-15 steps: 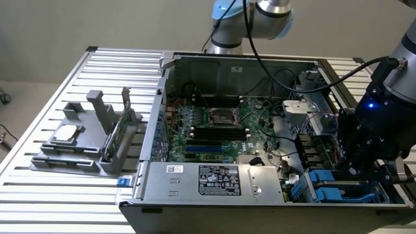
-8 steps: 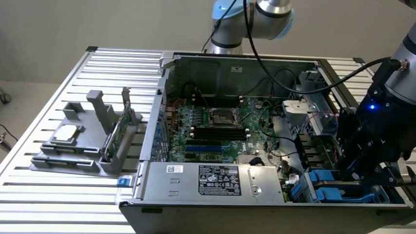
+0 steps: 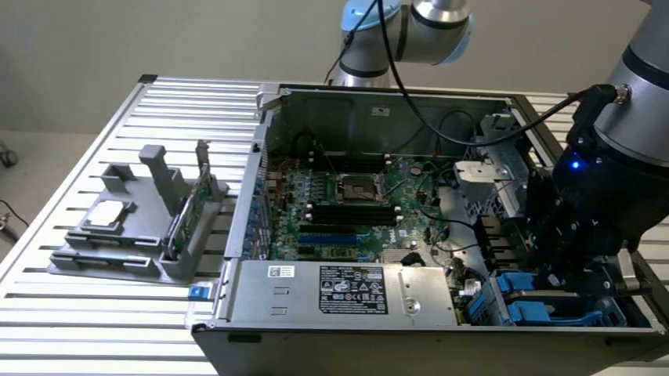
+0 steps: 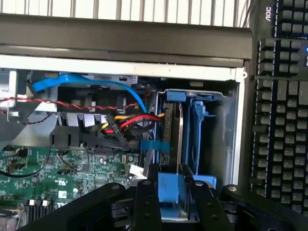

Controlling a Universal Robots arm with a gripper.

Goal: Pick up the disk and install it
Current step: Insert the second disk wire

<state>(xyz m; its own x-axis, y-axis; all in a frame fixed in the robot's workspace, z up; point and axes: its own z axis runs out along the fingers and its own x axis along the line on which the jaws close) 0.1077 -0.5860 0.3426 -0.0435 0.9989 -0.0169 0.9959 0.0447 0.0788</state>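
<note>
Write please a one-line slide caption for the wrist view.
Gripper holding the blue-framed disk on edge inside the drive bay of the open computer case.

The arm reaches steeply down at the exterior view's right, wrist pointing downward. Its black hand (image 3: 569, 270) (image 4: 175, 202) hangs low, its two fingers (image 4: 147, 207) closed on a blue-edged disk (image 4: 169, 185).
</note>
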